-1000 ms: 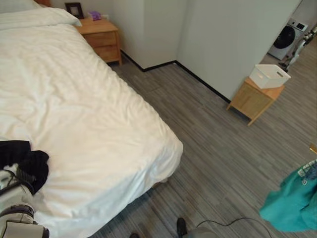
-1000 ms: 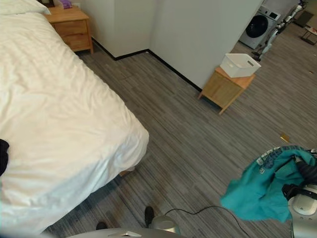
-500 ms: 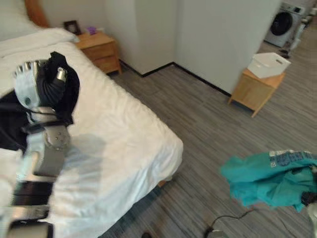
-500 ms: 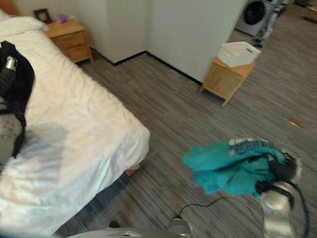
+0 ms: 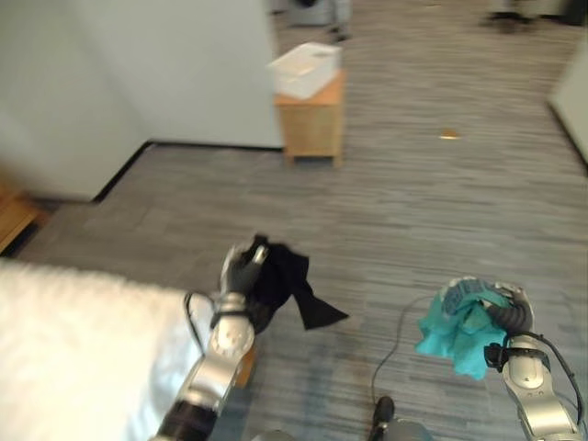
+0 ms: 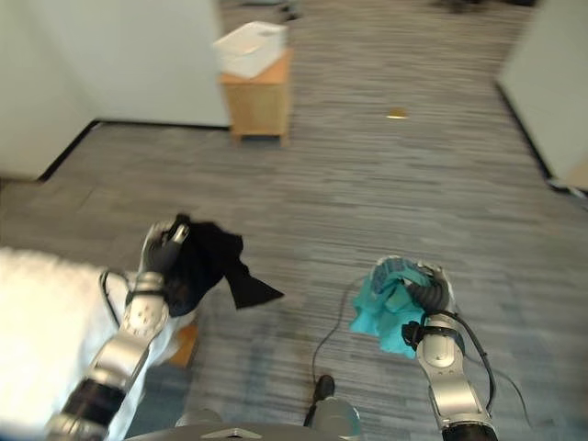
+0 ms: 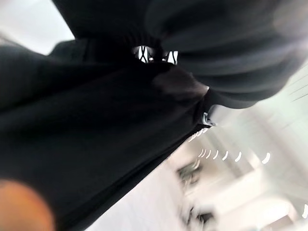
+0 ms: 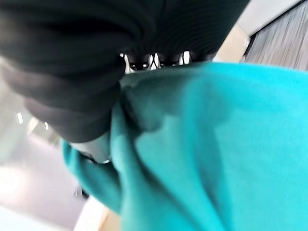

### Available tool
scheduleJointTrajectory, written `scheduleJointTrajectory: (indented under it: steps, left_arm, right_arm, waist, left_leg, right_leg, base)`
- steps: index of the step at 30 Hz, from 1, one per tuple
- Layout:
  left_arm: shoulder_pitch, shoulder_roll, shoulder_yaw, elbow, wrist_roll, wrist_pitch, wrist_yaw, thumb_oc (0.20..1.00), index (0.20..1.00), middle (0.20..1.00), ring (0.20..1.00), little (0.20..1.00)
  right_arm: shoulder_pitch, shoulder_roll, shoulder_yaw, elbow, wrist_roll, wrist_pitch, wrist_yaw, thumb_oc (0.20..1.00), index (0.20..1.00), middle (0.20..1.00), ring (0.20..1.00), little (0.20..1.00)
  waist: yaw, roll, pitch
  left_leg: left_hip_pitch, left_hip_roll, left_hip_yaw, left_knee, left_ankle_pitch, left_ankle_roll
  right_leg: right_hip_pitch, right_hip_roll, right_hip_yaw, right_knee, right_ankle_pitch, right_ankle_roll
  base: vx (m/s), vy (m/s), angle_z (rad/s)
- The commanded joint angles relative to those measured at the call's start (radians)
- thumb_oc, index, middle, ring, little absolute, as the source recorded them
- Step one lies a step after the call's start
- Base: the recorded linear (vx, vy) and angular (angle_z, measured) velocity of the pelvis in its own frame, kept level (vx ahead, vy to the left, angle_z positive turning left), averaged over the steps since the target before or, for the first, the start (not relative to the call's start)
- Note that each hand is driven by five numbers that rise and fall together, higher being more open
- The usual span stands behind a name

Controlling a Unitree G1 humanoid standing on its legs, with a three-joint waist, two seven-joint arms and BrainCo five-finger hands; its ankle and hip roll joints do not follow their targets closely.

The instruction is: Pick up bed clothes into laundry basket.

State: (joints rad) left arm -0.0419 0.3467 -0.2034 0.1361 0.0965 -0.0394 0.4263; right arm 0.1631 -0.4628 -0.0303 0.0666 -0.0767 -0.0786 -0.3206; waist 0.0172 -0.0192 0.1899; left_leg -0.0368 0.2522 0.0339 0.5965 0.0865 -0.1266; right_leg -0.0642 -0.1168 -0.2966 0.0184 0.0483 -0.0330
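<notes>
My left hand [image 5: 241,268] is shut on a black garment [image 5: 292,283] that hangs in the air beside the bed corner [image 5: 83,349]; the black cloth [image 7: 96,144] covers the left wrist view. My right hand [image 5: 508,317] is shut on a teal garment [image 5: 455,333] held over the floor at the lower right; the teal cloth [image 8: 207,144] drapes under the fingers in the right wrist view. The white laundry basket [image 5: 305,69] stands on a small wooden table [image 5: 312,124] far ahead by the wall.
The white bed [image 6: 37,340] lies at the lower left. A grey wall [image 5: 138,64] rises on the left, and another wall edge [image 5: 574,101] stands at the right. Striped grey floor [image 5: 413,202] stretches open between me and the small table, with a small yellow scrap [image 5: 448,135] on it.
The camera has swung right, away from the bed towards the basket. My left hand came off the bed with the black garment; my right hand pulled the teal garment in closer.
</notes>
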Motion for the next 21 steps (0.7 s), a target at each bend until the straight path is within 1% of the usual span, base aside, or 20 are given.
scheduleJointTrajectory:
  steps: [1,2,3,4,5,6,7,8,9,10,11,12,13,14,15,16,17,19,20,21]
  left_arm:
    - [-0.059,0.007,-0.005,-0.092,-0.034,-0.062,0.000,0.200,0.200,0.200,0.200,0.200]
    - [-0.059,0.008,-0.005,-0.093,-0.034,-0.061,0.000,0.200,0.200,0.200,0.200,0.200]
    - [-0.015,0.003,0.006,-0.114,-0.055,-0.066,-0.020,0.200,0.200,0.200,0.200,0.200]
    - [-0.002,-0.001,0.012,-0.119,-0.068,-0.066,-0.028,0.200,0.200,0.200,0.200,0.200]
    - [0.003,-0.003,0.011,-0.119,-0.076,-0.064,-0.031,0.200,0.200,0.200,0.200,0.200]
    - [0.007,-0.006,0.009,-0.123,-0.082,-0.065,-0.035,0.200,0.200,0.200,0.200,0.200]
    - [0.007,-0.006,0.010,-0.123,-0.082,-0.064,-0.036,0.200,0.200,0.200,0.200,0.200]
    - [0.008,-0.007,0.012,-0.124,-0.077,-0.059,-0.041,0.200,0.200,0.200,0.200,0.200]
    - [0.015,-0.011,0.015,-0.122,-0.071,-0.055,-0.046,0.200,0.200,0.200,0.200,0.200]
    - [0.014,-0.011,0.015,-0.119,-0.065,-0.055,-0.045,0.200,0.200,0.200,0.200,0.200]
    - [0.019,-0.015,0.009,-0.115,-0.061,-0.053,-0.047,0.200,0.200,0.200,0.200,0.200]
    - [0.026,-0.016,0.020,-0.111,-0.062,-0.054,-0.048,0.200,0.200,0.200,0.200,0.200]
    - [0.036,-0.011,0.022,-0.109,-0.066,-0.050,-0.051,0.200,0.200,0.200,0.200,0.200]
    - [0.043,-0.004,0.018,-0.104,-0.067,-0.047,-0.058,0.200,0.200,0.200,0.200,0.200]
    - [0.043,-0.003,0.018,-0.104,-0.067,-0.047,-0.058,0.200,0.200,0.200,0.200,0.200]
    - [0.052,0.027,0.002,-0.111,-0.078,-0.043,-0.076,0.200,0.200,0.200,0.200,0.200]
    - [0.049,0.053,-0.013,-0.100,-0.082,-0.029,-0.075,0.200,0.200,0.200,0.200,0.200]
    - [0.047,0.053,-0.011,-0.099,-0.082,-0.029,-0.075,0.200,0.200,0.200,0.200,0.200]
    - [0.060,0.077,-0.012,-0.109,-0.076,-0.037,-0.058,0.200,0.200,0.200,0.200,0.200]
    - [0.055,0.086,-0.015,-0.117,-0.071,-0.039,-0.049,0.200,0.200,0.200,0.200,0.200]
  right_arm:
    - [-0.084,-0.082,-0.001,-0.098,0.004,-0.073,0.011,0.200,0.200,0.200,0.200,0.200]
    - [-0.084,-0.081,-0.001,-0.099,0.004,-0.073,0.011,0.200,0.200,0.200,0.200,0.200]
    - [-0.078,-0.088,0.005,-0.123,-0.001,-0.078,0.022,0.200,0.200,0.200,0.200,0.200]
    - [-0.083,-0.091,0.014,-0.129,-0.009,-0.082,0.023,0.200,0.200,0.200,0.200,0.200]
    - [-0.087,-0.088,0.020,-0.133,-0.014,-0.083,0.024,0.200,0.200,0.200,0.200,0.200]
    - [-0.094,-0.086,0.032,-0.138,-0.018,-0.085,0.024,0.200,0.200,0.200,0.200,0.200]
    - [-0.095,-0.086,0.032,-0.138,-0.018,-0.085,0.024,0.200,0.200,0.200,0.200,0.200]
    - [-0.107,-0.081,0.055,-0.141,-0.032,-0.092,0.021,0.200,0.200,0.200,0.200,0.200]
    - [-0.115,-0.086,0.069,-0.136,-0.047,-0.095,0.020,0.200,0.200,0.200,0.200,0.200]
    - [-0.119,-0.085,0.072,-0.139,-0.056,-0.090,0.021,0.200,0.200,0.200,0.200,0.200]
    - [-0.125,-0.083,0.086,-0.142,-0.068,-0.087,0.022,0.200,0.200,0.200,0.200,0.200]
    - [-0.122,-0.071,0.090,-0.152,-0.073,-0.082,0.034,0.200,0.200,0.200,0.200,0.200]
    - [-0.122,-0.063,0.104,-0.155,-0.085,-0.077,0.041,0.200,0.200,0.200,0.200,0.200]
    - [-0.114,-0.045,0.115,-0.156,-0.096,-0.074,0.048,0.200,0.200,0.200,0.200,0.200]
    - [-0.114,-0.044,0.115,-0.156,-0.096,-0.074,0.048,0.200,0.200,0.200,0.200,0.200]
    - [-0.078,-0.010,0.114,-0.158,-0.120,-0.070,0.042,0.200,0.200,0.200,0.200,0.200]
    - [-0.129,0.011,0.143,-0.113,-0.127,-0.049,0.011,0.200,0.200,0.200,0.200,0.200]
    - [-0.134,0.011,0.145,-0.109,-0.127,-0.050,0.010,0.200,0.200,0.200,0.200,0.200]
    - [-0.124,0.026,0.142,-0.099,-0.145,-0.052,-0.001,0.200,0.200,0.200,0.200,0.200]
    - [-0.134,0.032,0.135,-0.092,-0.147,-0.055,-0.016,0.200,0.200,0.200,0.200,0.200]
  waist:
    - [0.047,-0.015,0.091]
    - [0.046,-0.018,0.088]
    - [0.071,-0.016,0.100]
    - [0.086,-0.014,0.110]
    - [0.096,-0.006,0.116]
    - [0.107,0.000,0.115]
    - [0.107,-0.002,0.114]
    - [0.130,0.032,0.093]
    - [0.145,0.042,0.082]
    - [0.154,0.045,0.075]
    - [0.161,0.044,0.066]
    - [0.162,0.034,0.044]
    - [0.173,0.018,0.025]
    - [0.176,-0.010,0.009]
    - [0.178,-0.009,0.008]
    - [0.178,-0.055,-0.003]
    - [0.159,-0.063,0.024]
    - [0.160,-0.060,0.024]
    - [0.128,-0.030,0.029]
    - [0.119,-0.021,0.029]
  left_leg:
    - [-0.147,-0.087,-0.100,0.070,-0.024,0.092]
    - [-0.153,-0.090,-0.100,0.070,-0.021,0.095]
    - [-0.256,-0.174,-0.137,0.069,-0.069,0.098]
    - [-0.302,-0.209,-0.137,0.026,-0.088,0.095]
    - [-0.336,-0.229,-0.126,-0.011,-0.092,0.090]
    - [-0.348,-0.245,-0.114,-0.096,-0.089,0.088]
    - [-0.347,-0.247,-0.112,-0.105,-0.080,0.089]
    - [-0.336,-0.266,-0.079,-0.381,-0.020,0.086]
    - [-0.301,-0.273,-0.043,-0.556,0.028,0.084]
    - [-0.288,-0.271,-0.017,-0.640,0.048,0.080]
    - [-0.309,-0.266,0.024,-0.668,0.049,0.078]
    - [-0.301,-0.263,0.058,-0.684,0.035,0.099]
    - [-0.296,-0.270,0.060,-0.684,0.040,0.120]
    - [-0.283,-0.286,0.041,-0.684,0.053,0.134]
    - [-0.284,-0.283,0.042,-0.684,0.056,0.134]
    - [-0.236,-0.293,0.040,-0.684,0.056,0.155]
    - [-0.149,-0.296,0.041,-0.684,0.019,0.175]
    - [-0.152,-0.291,0.042,-0.684,0.022,0.174]
    - [-0.077,-0.270,0.019,-0.684,-0.028,0.189]
    - [-0.045,-0.263,0.002,-0.684,-0.053,0.190]
  right_leg:
    - [0.159,-0.013,0.048,-0.106,-0.109,0.088]
    - [0.154,-0.016,0.047,-0.106,-0.107,0.089]
    - [0.165,-0.009,0.096,-0.106,-0.122,0.098]
    - [0.176,-0.002,0.115,-0.106,-0.134,0.101]
    - [0.192,0.008,0.130,-0.106,-0.146,0.100]
    - [0.203,0.020,0.143,-0.106,-0.163,0.102]
    - [0.200,0.017,0.144,-0.106,-0.160,0.103]
    - [0.230,0.064,0.157,-0.106,-0.195,0.106]
    - [0.254,0.075,0.168,-0.106,-0.217,0.112]
    - [0.277,0.077,0.171,-0.106,-0.232,0.118]
    - [0.307,0.080,0.160,-0.106,-0.256,0.125]
    - [0.327,0.075,0.158,-0.106,-0.267,0.137]
    - [0.340,0.066,0.162,-0.106,-0.262,0.146]
    - [0.362,0.050,0.167,-0.106,-0.232,0.156]
    - [0.360,0.052,0.169,-0.106,-0.230,0.155]
    - [0.326,0.019,0.192,0.071,-0.141,0.213]
    - [0.252,0.002,0.189,0.305,0.018,0.275]
    - [0.248,0.006,0.192,0.305,0.022,0.274]
    - [0.131,0.003,0.190,0.508,0.104,0.286]
    - [0.097,-0.002,0.169,0.543,0.093,0.277]
  base:
    - [0.13,-0.044,-0.81]
    - [0.24,0.006,-1.07]
    - [0.30,0.016,-0.88]
    - [0.41,0.032,-0.77]
    - [0.37,0.043,-0.42]
    - [0.24,0.045,-0.71]
    - [0.52,0.111,-1.12]
    - [0.65,0.132,-1.12]
    - [0.82,0.169,-0.77]
    - [0.63,0.120,-0.34]
    - [0.60,0.126,-0.45]
    - [0.67,0.165,-0.72]
    - [0.70,0.210,-0.74]
    - [0.46,0.159,-0.54]
    - [0.61,0.241,-0.14]
    - [0.75,0.278,-0.12]
    - [0.74,0.279,-0.13]
    - [0.35,0.133,-0.06]
    - [0.58,0.184,0.26]
    - [0.80,0.214,0.18]
